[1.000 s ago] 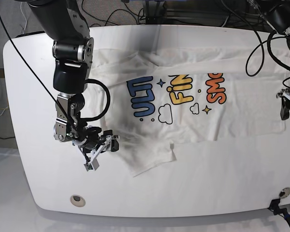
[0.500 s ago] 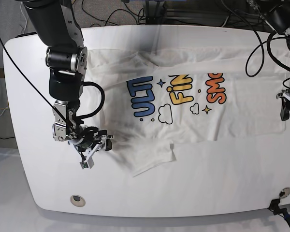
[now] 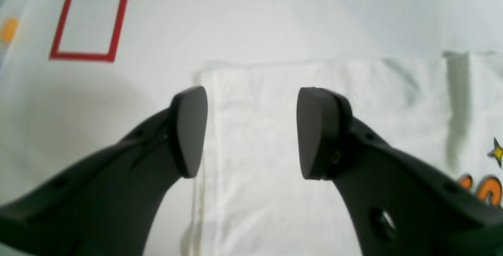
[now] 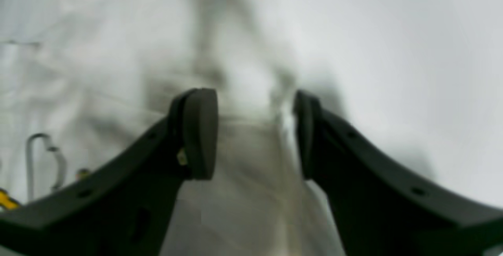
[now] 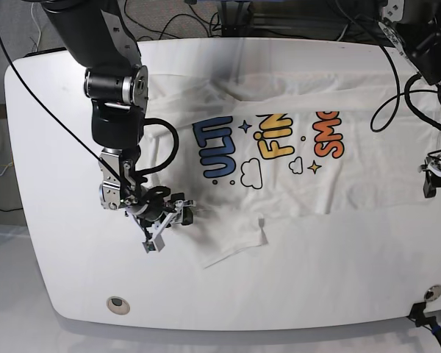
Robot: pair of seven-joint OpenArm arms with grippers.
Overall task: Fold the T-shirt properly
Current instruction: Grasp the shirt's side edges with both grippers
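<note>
Across the middle of the tabletop [image 5: 294, 287] the T-shirt [image 5: 294, 162] lies print-up and rumpled, one sleeve flap sticking out toward the near edge. Left of the tabletop's middle, the right gripper [image 5: 178, 213] hangs low above that flap's side, jaws apart with cloth showing between them but nothing pinched; the wrist view is too blurred to say whether the pads touch fabric. At the right edge the left gripper [image 3: 251, 130] hovers with jaws spread over the shirt's hemmed corner [image 3: 208, 75], also holding nothing. My guess is both arms are lining up grasps for a first fold. Next, each should drop onto its edge, close on the cloth, then lift together.
</note>
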